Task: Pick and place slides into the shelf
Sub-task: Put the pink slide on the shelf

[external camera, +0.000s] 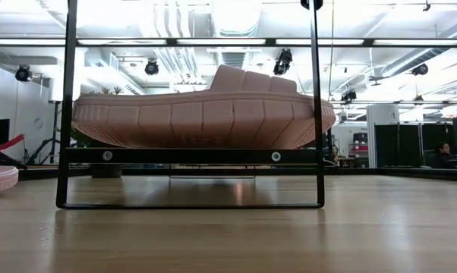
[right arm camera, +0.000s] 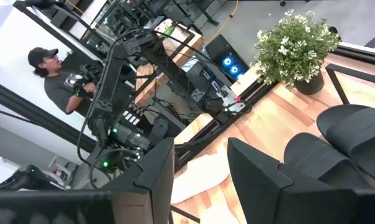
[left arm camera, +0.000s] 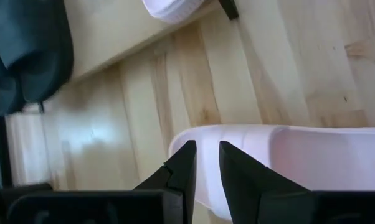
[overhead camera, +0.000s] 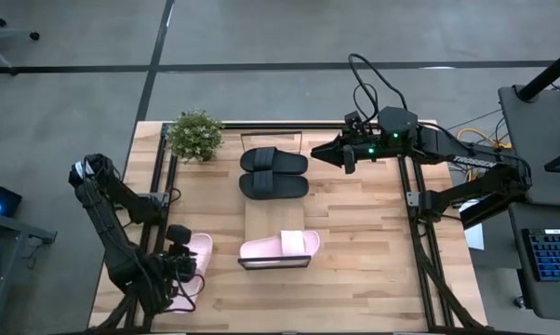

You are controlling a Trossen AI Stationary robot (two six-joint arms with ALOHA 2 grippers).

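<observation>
Closest to us in the low view sits one pale pink slide [external camera: 202, 114], lying sideways on the near end of the shelf [external camera: 190, 155], framed by the thin dark metal posts. We count four slides in all from above: two black slides [overhead camera: 273, 172] lying side by side across the far end of the shelf, the one pink slide on its near end, and a second pink slide [overhead camera: 197, 256] lying on the wooden table [overhead camera: 354, 251] near the left front corner, off the shelf. That makes three on the plank and one still on the tabletop.

The left gripper [overhead camera: 180, 263] is low over that loose pink slide. In its wrist view we see its two dark fingers [left arm camera: 181, 171] close together with only a thin gap, still above the slide; they are not pinching it.

The right gripper [overhead camera: 340, 154] hangs near the far edge of the table, just right of the black pair, its fingers spread apart and holding nothing.

We count one potted plant [overhead camera: 194, 135] at the far left corner, and one person [right arm camera: 60, 81] beyond the table in the right wrist view.
</observation>
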